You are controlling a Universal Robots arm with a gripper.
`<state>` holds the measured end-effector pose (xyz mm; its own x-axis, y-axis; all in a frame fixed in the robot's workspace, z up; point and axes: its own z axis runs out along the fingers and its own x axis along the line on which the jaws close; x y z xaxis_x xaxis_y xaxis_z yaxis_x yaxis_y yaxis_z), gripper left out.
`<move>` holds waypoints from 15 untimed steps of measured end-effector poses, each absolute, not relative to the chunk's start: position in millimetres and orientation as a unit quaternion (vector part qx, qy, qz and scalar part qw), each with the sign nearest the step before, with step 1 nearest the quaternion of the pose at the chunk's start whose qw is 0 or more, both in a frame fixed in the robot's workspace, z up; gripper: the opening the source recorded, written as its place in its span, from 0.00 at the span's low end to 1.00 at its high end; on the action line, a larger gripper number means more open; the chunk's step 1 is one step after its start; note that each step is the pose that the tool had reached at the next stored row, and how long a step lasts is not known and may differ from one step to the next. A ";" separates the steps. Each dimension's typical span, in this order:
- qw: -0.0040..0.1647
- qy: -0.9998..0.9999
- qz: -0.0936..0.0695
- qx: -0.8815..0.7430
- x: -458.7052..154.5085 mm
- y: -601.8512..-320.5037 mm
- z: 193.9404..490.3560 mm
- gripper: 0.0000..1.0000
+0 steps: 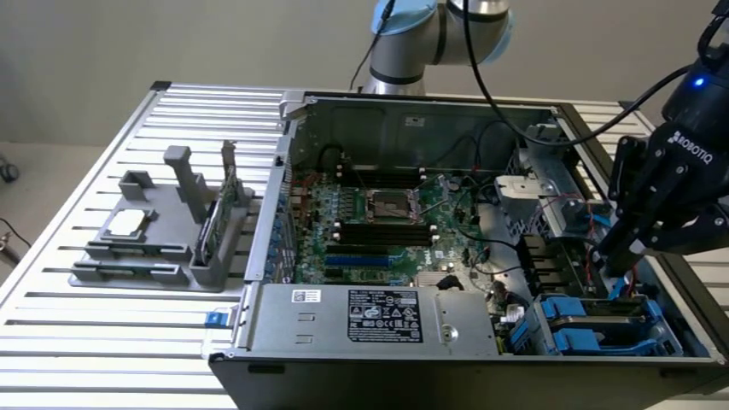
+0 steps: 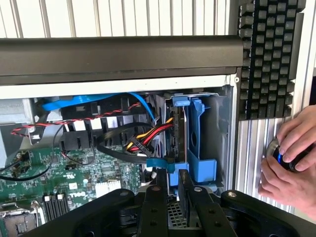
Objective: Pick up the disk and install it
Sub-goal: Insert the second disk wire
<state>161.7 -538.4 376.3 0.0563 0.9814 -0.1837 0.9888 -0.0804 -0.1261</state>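
Installation step appears in hand: the gripper stands at right of the exterior frame, over the drive bays; its jaws stand narrowly apart, clamping nothing visible. The disk sits upright in its blue carrier, centre-right of the wrist frame; judged: seating needs confirming.

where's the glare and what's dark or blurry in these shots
Exterior view: even light; a blue lamp glows on the gripper body, and the case front wall is dark. Wrist view: the slatted table is washed out bright, the case rim is in shadow, the gripper is black and soft up close, and the hands look slightly soft.
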 end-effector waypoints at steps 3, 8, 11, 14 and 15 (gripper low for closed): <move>0.016 0.678 -0.110 0.726 161.7 -539.0 374.4 0.24; 0.014 0.680 -0.108 0.725 161.7 -539.7 370.0 0.24; 0.013 0.681 -0.107 0.725 161.7 -540.0 368.5 0.22; 0.012 0.681 -0.106 0.724 161.7 -540.2 367.7 0.16; 0.012 0.681 -0.106 0.724 161.7 -540.2 367.5 0.16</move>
<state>161.7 -540.2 367.5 0.0491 0.9841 -0.1705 0.9893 -0.0714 -0.1271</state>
